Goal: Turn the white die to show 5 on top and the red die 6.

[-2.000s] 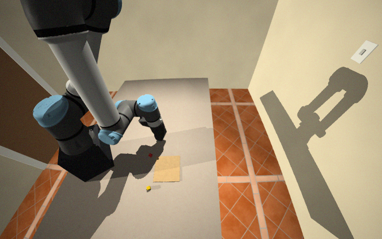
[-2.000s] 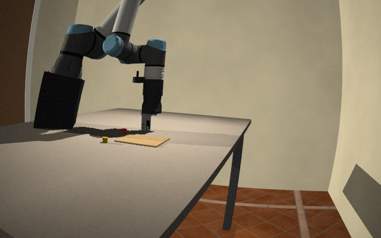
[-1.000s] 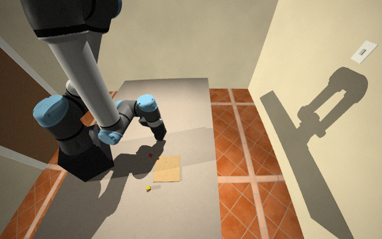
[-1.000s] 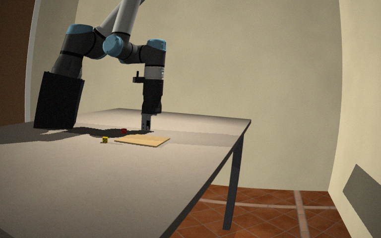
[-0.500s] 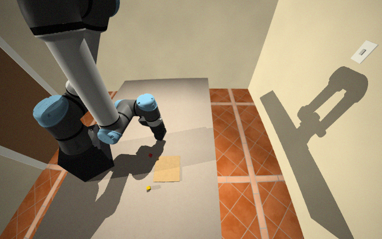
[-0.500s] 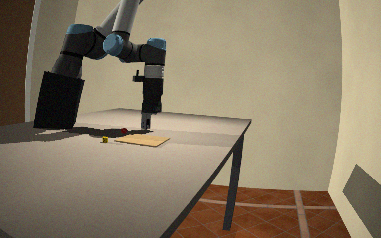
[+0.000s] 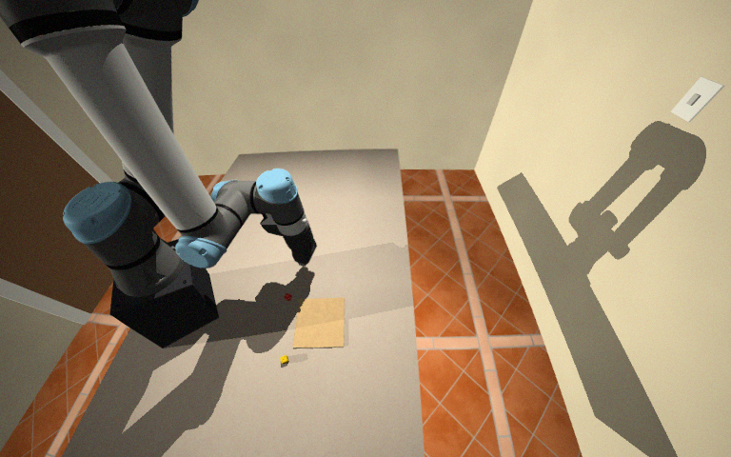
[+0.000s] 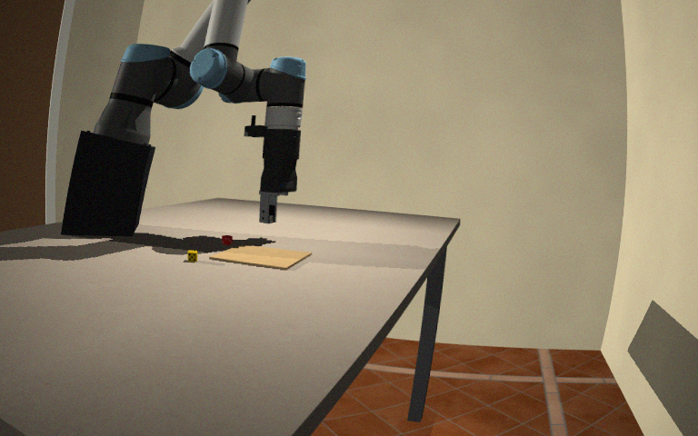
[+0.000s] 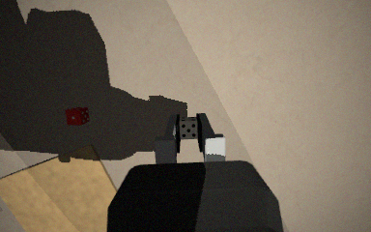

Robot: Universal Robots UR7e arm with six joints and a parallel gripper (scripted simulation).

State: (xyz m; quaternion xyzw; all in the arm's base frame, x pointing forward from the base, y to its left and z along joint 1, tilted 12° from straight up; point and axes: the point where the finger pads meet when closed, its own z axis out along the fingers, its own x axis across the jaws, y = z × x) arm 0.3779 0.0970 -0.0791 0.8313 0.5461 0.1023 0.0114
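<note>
I am holding the small white die with black pips [image 9: 188,128] between my two dark fingers, my gripper [image 9: 187,125] closed partway and clamped on its sides, and I am hanging with it in the air above the grey table top [image 8: 360,242], apart from the surface. The face turned toward my wrist camera is showing five pips, though I cannot tell which face is pointing up. I judge I am in the first step, carrying the white die toward the flat tan square mat [image 7: 320,322], which is lying near me and bears no die. The next move calls for travelling over the mat, turning my wrist so the five faces up, lowering and releasing well inside its border. The small red die [image 7: 287,296] is sitting on the table just off the mat's near corner, in my arm's shadow, so I am minding not to sweep it. The small yellow die [image 7: 284,360] is resting beyond the mat's other end, off it, and must stay untouched. The table edge [image 8: 443,242] is well apart, leaving open room.
</note>
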